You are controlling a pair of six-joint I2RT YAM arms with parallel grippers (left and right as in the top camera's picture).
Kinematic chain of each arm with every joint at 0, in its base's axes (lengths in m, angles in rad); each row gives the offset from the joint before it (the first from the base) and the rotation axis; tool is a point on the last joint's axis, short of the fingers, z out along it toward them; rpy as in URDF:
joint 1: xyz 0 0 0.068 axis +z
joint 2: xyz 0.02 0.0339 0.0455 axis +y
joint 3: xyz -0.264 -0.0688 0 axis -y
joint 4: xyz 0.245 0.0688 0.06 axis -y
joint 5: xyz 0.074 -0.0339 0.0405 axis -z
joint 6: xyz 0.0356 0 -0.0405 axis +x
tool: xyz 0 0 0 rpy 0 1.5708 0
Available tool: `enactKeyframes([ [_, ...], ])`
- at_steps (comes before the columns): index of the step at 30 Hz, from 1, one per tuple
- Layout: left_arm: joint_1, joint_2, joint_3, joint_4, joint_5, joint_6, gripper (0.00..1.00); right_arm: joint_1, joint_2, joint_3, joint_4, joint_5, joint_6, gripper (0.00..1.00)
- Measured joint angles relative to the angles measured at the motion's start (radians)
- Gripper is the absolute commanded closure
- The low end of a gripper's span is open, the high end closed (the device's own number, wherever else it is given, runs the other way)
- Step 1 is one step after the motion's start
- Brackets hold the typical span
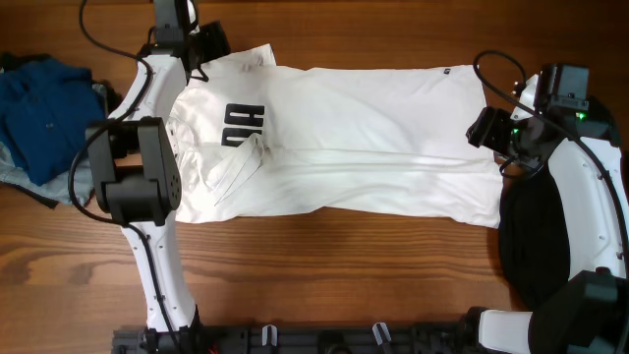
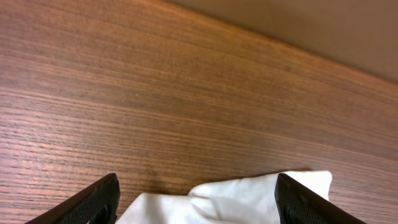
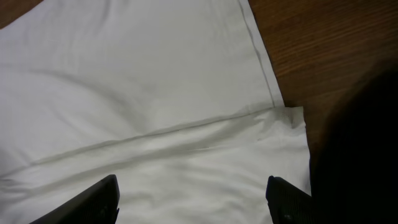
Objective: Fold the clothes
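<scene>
The left gripper (image 2: 198, 208) is spread wide and clamps nothing. A corner of the white T-shirt (image 2: 239, 196) lies between its fingers (image 2: 93, 202), and the bare wooden surface (image 2: 186, 93) stretches ahead of it. The right gripper (image 3: 193, 202) is spread just as wide and holds nothing. It hangs over the other end of the shirt. A long crease (image 3: 155, 134) runs across the cloth just ahead of it, and the hem (image 3: 260, 59) runs away ahead on its right. A black garment (image 3: 364, 143) lies on that same side, just beside the shirt's corner. From overhead, the shirt is spread wrinkled between the two grippers, its black lettering (image 1: 246, 126) nearer the left one. A blue garment (image 1: 44, 108) is heaped beyond the left arm, apart from the shirt
</scene>
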Motion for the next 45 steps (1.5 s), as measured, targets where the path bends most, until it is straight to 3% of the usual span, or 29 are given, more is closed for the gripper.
enactKeyframes([
  [4, 0.000, 0.052, 0.000, 0.040, 0.000, 0.000, 0.29, 0.000, 0.000, 0.000, -0.004, 0.000, 0.000, 0.24],
  [7, 0.000, 0.082, 0.002, 0.045, 0.000, 0.004, 0.64, 0.000, 0.000, 0.000, -0.004, 0.000, 0.000, 0.24],
  [8, 0.000, 0.082, 0.002, 0.039, 0.002, -0.001, 0.68, 0.000, 0.000, 0.000, -0.005, 0.000, 0.000, 0.24],
  [11, -0.001, 0.082, 0.002, 0.027, 0.004, -0.002, 0.96, 0.000, 0.000, 0.000, -0.004, 0.000, 0.000, 0.27],
  [17, -0.001, 0.076, 0.008, -0.056, 0.023, -0.066, 0.96, 0.000, 0.002, 0.000, 0.007, 0.000, 0.000, 0.29],
  [22, -0.001, -0.014, 0.011, -0.244, 0.041, -0.085, 0.96, 0.000, 0.111, 0.015, 0.034, 0.000, -0.034, 0.26],
  [32, -0.001, -0.059, 0.011, -0.373, 0.049, -0.092, 0.96, 0.000, 0.766, 0.764, 0.072, 0.001, -0.077, 0.22],
  [38, -0.001, -0.059, 0.011, -0.381, 0.049, -0.092, 0.96, 0.003, 0.914, 0.804, 0.224, 0.002, -0.077, 0.23],
  [41, -0.001, -0.059, 0.011, -0.381, 0.049, -0.092, 0.96, 0.019, 0.940, 0.817, 0.234, 0.007, -0.082, 0.34],
  [45, -0.002, -0.059, 0.011, -0.391, 0.049, -0.092, 0.96, 0.054, 0.953, 0.818, 0.241, 0.056, -0.081, 0.83],
])
